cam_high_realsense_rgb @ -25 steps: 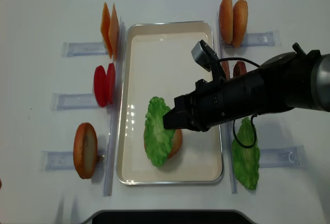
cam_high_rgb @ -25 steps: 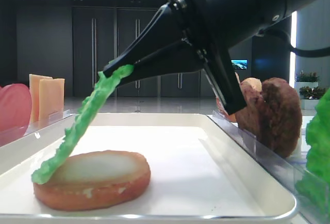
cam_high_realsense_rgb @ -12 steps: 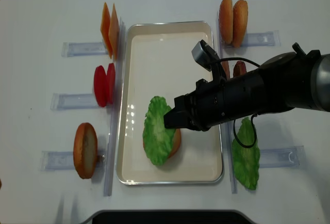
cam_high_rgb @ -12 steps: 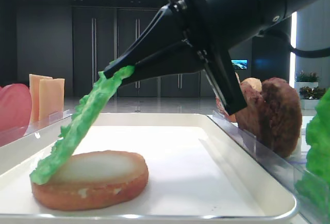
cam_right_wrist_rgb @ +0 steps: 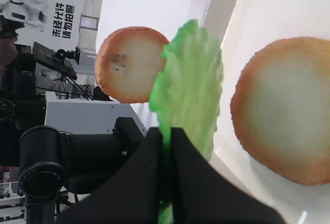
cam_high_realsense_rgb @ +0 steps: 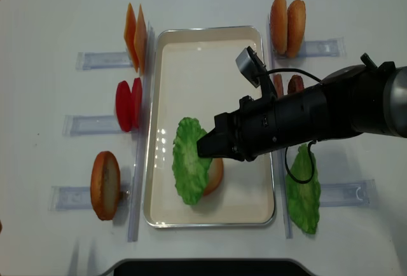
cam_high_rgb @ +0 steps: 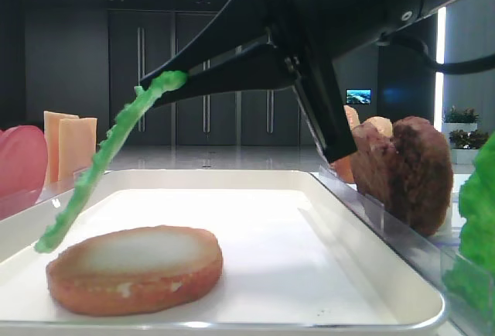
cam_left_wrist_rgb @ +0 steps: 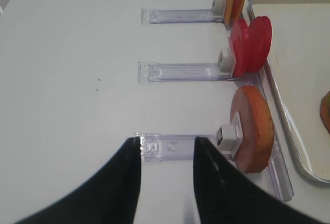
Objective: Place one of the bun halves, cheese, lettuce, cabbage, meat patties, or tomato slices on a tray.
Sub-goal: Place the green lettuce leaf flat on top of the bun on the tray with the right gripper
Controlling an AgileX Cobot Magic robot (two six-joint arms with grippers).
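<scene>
My right gripper [cam_high_rgb: 166, 84] [cam_high_realsense_rgb: 205, 152] [cam_right_wrist_rgb: 166, 136] is shut on the top edge of the lettuce [cam_high_rgb: 108, 158] [cam_high_realsense_rgb: 189, 169] [cam_right_wrist_rgb: 191, 79]. The leaf hangs slanted over the left side of a bun half [cam_high_rgb: 135, 266] [cam_high_realsense_rgb: 216, 175] [cam_right_wrist_rgb: 286, 131], which lies pale face up on the tray [cam_high_rgb: 309, 235] [cam_high_realsense_rgb: 210, 31]. The leaf's lower tip hangs just left of the bun, clear of its top. My left gripper [cam_left_wrist_rgb: 167, 146] hovers open and empty over a clear holder rail beside another bun half [cam_left_wrist_rgb: 255, 128] [cam_high_realsense_rgb: 105, 185].
Left of the tray stand cheese [cam_high_realsense_rgb: 135, 34] and tomato slices [cam_high_realsense_rgb: 129, 104] [cam_left_wrist_rgb: 252, 43] in clear holders. To the right are two bun halves [cam_high_realsense_rgb: 287, 16], meat patties [cam_high_rgb: 410, 173] and a clump of green leaves [cam_high_realsense_rgb: 303, 193].
My right gripper has risen a little and shifted left with the lettuce. The leaf's lower edge has slid off the bun's top and now hangs beside it.
</scene>
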